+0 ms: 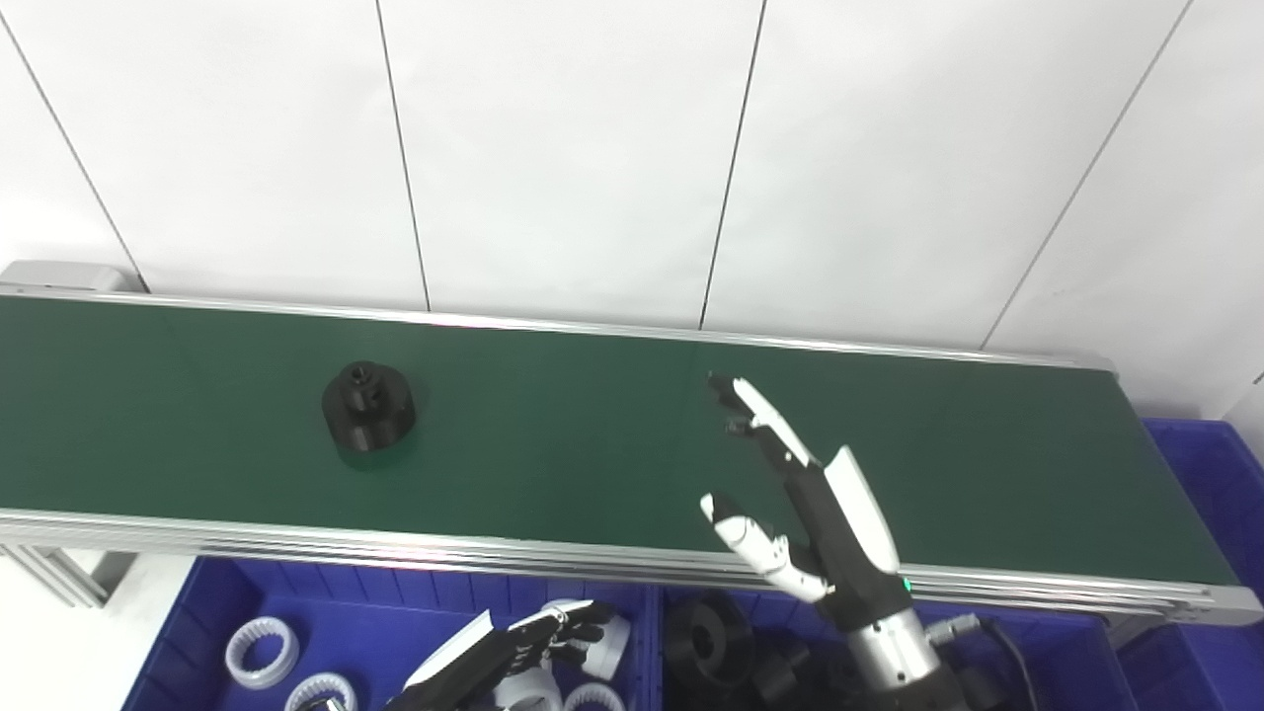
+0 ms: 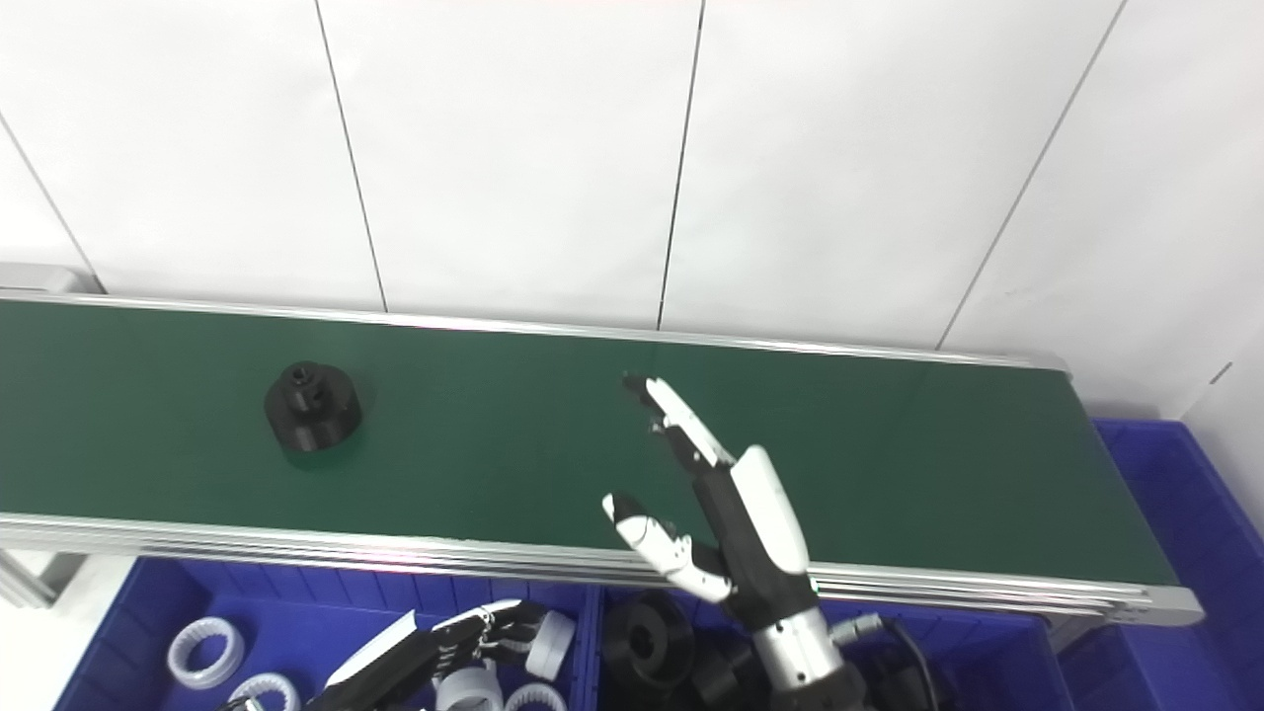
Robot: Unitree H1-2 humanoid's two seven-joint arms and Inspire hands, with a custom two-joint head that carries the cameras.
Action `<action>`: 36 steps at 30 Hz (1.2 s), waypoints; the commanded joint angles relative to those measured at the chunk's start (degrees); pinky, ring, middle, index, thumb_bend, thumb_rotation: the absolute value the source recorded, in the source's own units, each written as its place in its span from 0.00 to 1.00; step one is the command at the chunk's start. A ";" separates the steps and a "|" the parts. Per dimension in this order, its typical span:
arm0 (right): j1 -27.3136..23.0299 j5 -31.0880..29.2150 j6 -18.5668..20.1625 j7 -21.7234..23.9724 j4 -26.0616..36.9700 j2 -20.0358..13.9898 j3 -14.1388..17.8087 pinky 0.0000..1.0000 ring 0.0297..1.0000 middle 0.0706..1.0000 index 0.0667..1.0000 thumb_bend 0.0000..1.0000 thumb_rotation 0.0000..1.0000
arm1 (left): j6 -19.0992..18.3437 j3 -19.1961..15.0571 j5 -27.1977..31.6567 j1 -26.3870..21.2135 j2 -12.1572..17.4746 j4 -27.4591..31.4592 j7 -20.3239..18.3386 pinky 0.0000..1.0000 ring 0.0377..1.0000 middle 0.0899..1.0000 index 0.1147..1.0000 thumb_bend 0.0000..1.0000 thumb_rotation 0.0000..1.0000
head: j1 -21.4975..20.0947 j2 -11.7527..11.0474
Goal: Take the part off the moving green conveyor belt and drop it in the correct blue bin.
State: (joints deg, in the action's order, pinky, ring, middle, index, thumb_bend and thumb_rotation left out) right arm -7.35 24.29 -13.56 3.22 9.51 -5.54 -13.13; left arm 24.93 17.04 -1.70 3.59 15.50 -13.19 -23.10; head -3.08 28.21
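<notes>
A black round part (image 1: 368, 405) with a raised hub lies on the green conveyor belt (image 1: 553, 434), left of the middle. My right hand (image 1: 800, 504) is open and empty, raised over the belt's near edge, fingers and thumb spread, well to the right of the part. My left hand (image 1: 523, 642) hangs low over the left blue bin (image 1: 247, 592) with its fingers curled; I cannot tell whether it holds anything. The part also shows in the right eye view (image 2: 312, 405).
The left blue bin holds white ring parts (image 1: 262, 652). The middle blue bin (image 1: 1047, 652) holds black parts (image 1: 711, 642). Another blue bin (image 1: 1205, 474) stands at the belt's right end. A white panelled wall rises behind the belt.
</notes>
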 commanded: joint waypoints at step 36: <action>-34.46 12.81 4.30 -21.00 -46.14 7.95 -1.38 1.00 1.00 1.00 0.80 1.00 0.46 | 1.98 -0.79 1.11 -1.13 1.41 1.66 -0.69 0.81 0.88 0.91 0.88 0.47 0.52 | 0.28 -0.43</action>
State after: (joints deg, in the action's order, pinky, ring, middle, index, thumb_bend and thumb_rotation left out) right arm -37.96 37.43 -8.39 -15.53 -36.23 1.84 -14.33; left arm 24.93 16.81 -1.45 3.09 16.61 -12.99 -23.76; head -2.55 27.86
